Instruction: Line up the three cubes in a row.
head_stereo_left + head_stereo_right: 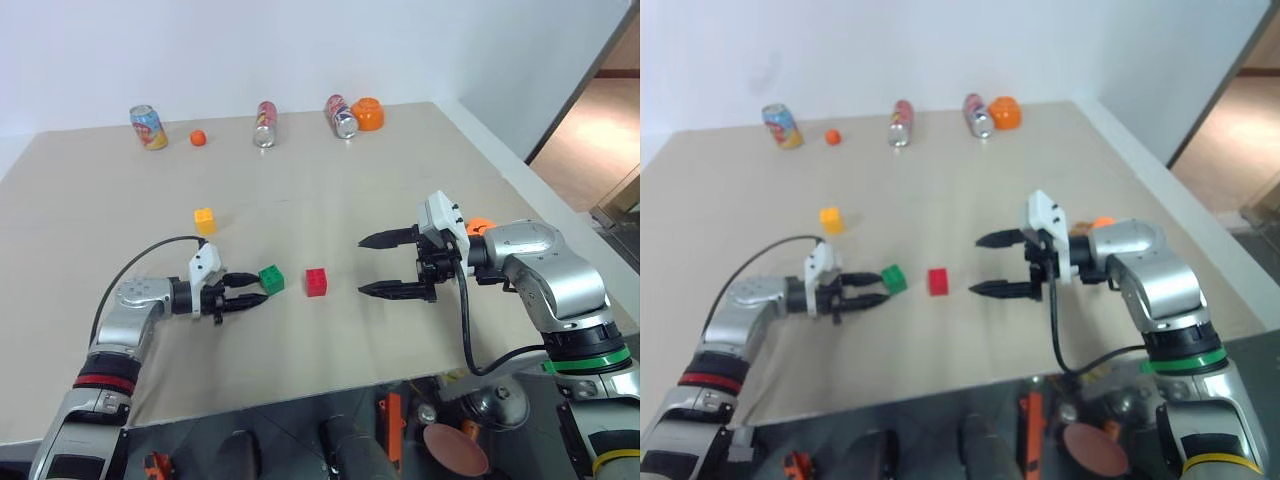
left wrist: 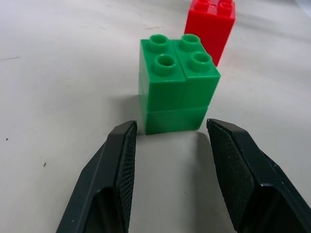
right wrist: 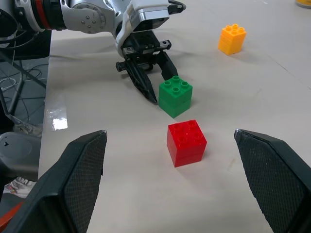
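The left gripper [image 1: 252, 295], fingers slightly parted and holding nothing, sits low on the beige table [image 1: 330, 190] with the small green studded plastic cube [image 1: 271, 279] just beyond its tips, seemingly ready to pinch it. The red studded cube [image 1: 317, 281] lies just past the green. The yellow studded cube [image 1: 204, 219] sits well off to the side. The right gripper [image 1: 392, 265] hovers beyond the red cube, spread wide and empty, likely waiting.

Green cube [image 1: 271, 279] beside red cube [image 1: 317, 282]; yellow cube [image 1: 205, 219] apart.
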Robot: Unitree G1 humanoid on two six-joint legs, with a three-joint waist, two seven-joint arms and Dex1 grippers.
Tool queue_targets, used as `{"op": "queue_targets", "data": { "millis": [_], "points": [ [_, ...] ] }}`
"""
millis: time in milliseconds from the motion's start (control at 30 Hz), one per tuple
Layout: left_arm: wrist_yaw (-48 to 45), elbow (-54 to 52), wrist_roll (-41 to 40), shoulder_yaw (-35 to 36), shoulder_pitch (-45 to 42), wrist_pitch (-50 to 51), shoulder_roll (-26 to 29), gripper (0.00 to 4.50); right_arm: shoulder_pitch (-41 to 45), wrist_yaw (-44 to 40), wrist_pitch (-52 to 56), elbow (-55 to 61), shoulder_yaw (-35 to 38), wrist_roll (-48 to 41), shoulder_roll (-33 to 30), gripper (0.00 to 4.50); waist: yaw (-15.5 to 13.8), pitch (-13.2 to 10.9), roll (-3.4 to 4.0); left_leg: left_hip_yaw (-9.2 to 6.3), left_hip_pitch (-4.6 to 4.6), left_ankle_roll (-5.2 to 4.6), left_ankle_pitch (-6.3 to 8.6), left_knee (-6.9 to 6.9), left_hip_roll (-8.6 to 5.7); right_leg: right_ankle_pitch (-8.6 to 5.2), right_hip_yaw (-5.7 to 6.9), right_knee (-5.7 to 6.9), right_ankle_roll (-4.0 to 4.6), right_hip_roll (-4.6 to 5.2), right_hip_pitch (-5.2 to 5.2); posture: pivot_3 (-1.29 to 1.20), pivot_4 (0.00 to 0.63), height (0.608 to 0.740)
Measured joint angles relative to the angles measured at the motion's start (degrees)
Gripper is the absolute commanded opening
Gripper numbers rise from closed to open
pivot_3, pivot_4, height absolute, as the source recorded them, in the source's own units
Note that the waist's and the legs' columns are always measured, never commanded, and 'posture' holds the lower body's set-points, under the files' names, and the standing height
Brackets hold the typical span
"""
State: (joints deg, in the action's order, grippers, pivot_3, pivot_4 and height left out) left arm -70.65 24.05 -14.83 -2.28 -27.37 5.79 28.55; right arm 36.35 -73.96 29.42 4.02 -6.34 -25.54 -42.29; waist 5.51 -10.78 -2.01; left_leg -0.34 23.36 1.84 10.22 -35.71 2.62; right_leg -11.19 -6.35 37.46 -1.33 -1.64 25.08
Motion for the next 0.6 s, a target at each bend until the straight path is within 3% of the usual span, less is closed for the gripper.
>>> {"op": "queue_targets", "data": {
  "millis": [600],
  "points": [
    [0.1,-1.1,0.0,-0.3,-0.5,2.9,-0.5,2.37,0.0,0.0,0.0,-0.3,0.0,0.0,0.2,4.35,-0.5,0.0,0.00,0.00,0.01,0.00,0.00,0.00,-0.04,-0.02,0.00,-0.03,-0.03,0.04,-0.02,0.00,0.150,0.740]
  ]
}}
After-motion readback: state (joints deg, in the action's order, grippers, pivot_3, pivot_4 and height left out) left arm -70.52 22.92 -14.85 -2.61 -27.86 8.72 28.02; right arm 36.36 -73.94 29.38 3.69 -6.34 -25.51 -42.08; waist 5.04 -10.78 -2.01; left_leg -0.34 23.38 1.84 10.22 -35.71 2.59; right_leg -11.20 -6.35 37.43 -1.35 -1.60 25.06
